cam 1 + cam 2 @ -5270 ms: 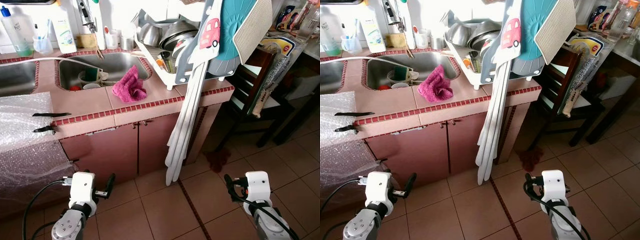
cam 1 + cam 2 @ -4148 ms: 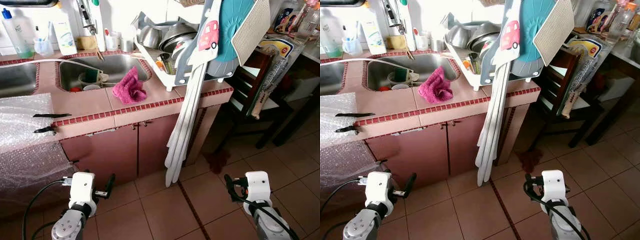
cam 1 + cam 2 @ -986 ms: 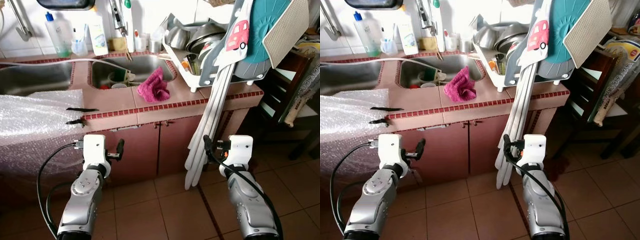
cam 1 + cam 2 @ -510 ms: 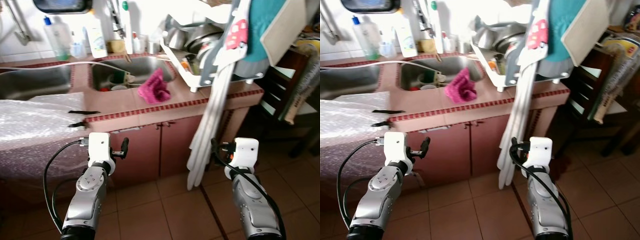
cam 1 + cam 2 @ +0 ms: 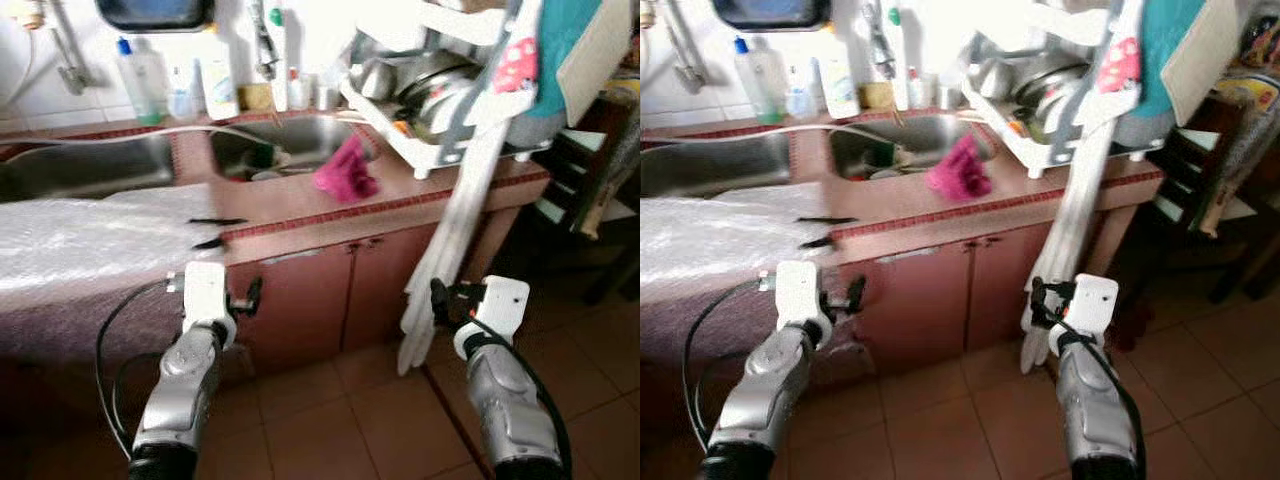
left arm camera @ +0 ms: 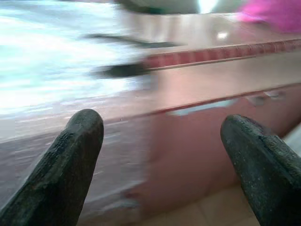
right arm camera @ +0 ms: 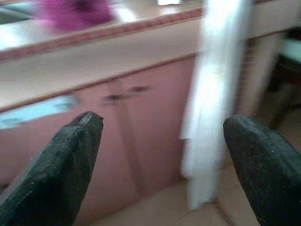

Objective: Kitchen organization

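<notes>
A pink cloth (image 5: 345, 170) lies crumpled on the pink tiled counter (image 5: 300, 210), just right of the steel sink (image 5: 290, 140). A white dish rack (image 5: 430, 90) full of metal bowls stands at the counter's right end. My left gripper (image 5: 251, 294) is held low in front of the cabinet doors (image 5: 330, 290), open and holding nothing. In the left wrist view its fingers (image 6: 70, 165) stand wide apart. My right gripper (image 5: 437, 299) is also open and unloaded, close to the hanging white straps (image 5: 455, 230). The picture is blurred.
Bubble wrap (image 5: 90, 240) covers the counter's left part, with two dark strips at its edge. Bottles (image 5: 135, 75) line the wall behind the sinks. A teal mat and boards hang over the rack. A dark chair (image 5: 590, 180) stands to the right on the tiled floor.
The whole picture has slid to the right and gone blurrier, so the camera has moved. Both arms have moved and risen in front of the cabinet, fingers still open.
</notes>
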Controlling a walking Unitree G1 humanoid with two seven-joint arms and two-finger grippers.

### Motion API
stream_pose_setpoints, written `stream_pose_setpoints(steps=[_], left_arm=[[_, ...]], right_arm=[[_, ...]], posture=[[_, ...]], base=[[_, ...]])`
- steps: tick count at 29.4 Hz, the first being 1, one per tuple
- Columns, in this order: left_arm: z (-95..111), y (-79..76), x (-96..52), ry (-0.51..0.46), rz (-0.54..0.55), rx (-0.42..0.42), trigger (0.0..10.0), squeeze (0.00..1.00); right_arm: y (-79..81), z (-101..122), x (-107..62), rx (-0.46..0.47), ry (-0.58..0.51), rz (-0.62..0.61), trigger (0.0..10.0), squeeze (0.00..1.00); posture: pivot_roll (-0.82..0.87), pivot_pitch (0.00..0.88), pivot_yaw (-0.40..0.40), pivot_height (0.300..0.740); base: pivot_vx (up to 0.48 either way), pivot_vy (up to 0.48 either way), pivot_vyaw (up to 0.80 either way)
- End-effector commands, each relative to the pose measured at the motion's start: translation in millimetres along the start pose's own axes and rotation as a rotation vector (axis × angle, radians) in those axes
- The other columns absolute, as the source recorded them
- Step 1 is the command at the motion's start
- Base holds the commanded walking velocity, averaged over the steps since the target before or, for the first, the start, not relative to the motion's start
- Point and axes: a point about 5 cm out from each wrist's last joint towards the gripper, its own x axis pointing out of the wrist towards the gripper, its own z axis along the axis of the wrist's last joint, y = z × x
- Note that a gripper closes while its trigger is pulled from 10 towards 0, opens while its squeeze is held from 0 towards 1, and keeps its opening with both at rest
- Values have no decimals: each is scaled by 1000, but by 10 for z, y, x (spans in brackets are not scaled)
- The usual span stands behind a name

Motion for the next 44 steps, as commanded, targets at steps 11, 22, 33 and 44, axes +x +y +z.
stream_pose_setpoints(steps=[11, 22, 33, 44], left_arm=[[-19, 80, -4, 12, 50, 23, 10000, 0], [130, 69, -39, -84, 36, 57, 10000, 0], [194, 261, -187, -91, 25, 116, 10000, 0], [290, 230, -190, -104, 6, 134, 10000, 0]], right_arm=[[15, 160, 27, -53, -64, 18, 10000, 0], [20, 175, 24, -70, -73, 44, 10000, 0], [6, 260, 88, -113, -97, 79, 10000, 0], [38, 250, 91, -96, -110, 83, 10000, 0]], posture=[[62, 0, -4, 740], [73, 0, -17, 740], [102, 0, -33, 740], [113, 0, -16, 740]], base=[[0, 458, 0], [0, 72, 0], [0, 0, 492], [0, 0, 760]])
